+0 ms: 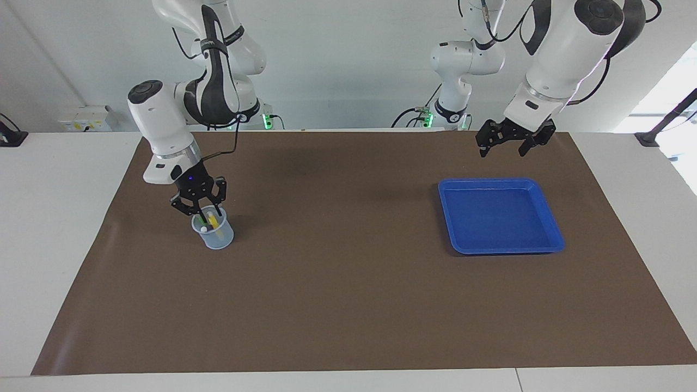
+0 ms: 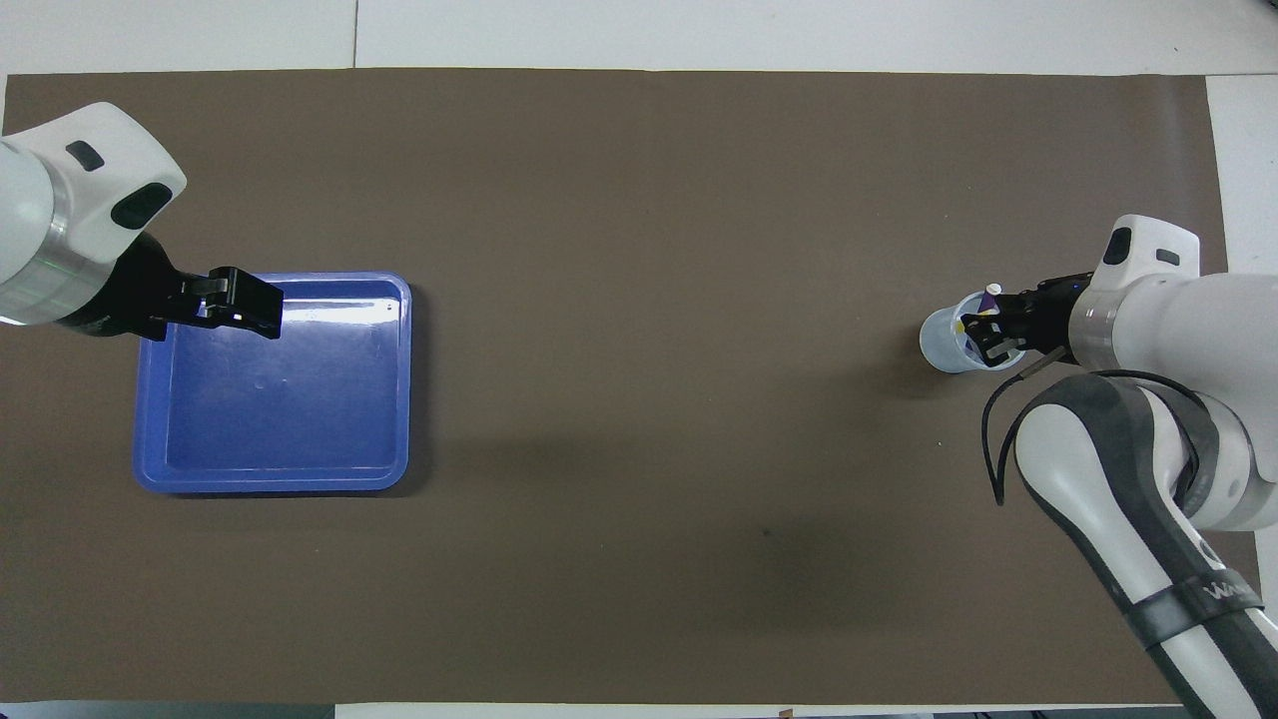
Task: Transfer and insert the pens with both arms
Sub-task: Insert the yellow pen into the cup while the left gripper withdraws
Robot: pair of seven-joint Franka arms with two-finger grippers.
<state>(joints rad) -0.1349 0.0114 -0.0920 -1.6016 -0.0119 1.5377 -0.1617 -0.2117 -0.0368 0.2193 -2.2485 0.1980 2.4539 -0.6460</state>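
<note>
The right gripper (image 1: 209,213) hangs low over a clear plastic cup (image 1: 213,233) standing on the brown mat (image 1: 348,305) toward the right arm's end of the table, its fingers parted just above the rim with a yellow pen (image 1: 214,223) leaning inside and a sliver of a green pen (image 1: 203,221) next to it. At the left arm's end, the left gripper (image 1: 503,149) waits in the air with its fingers spread, over a blue tray (image 1: 550,218).
</note>
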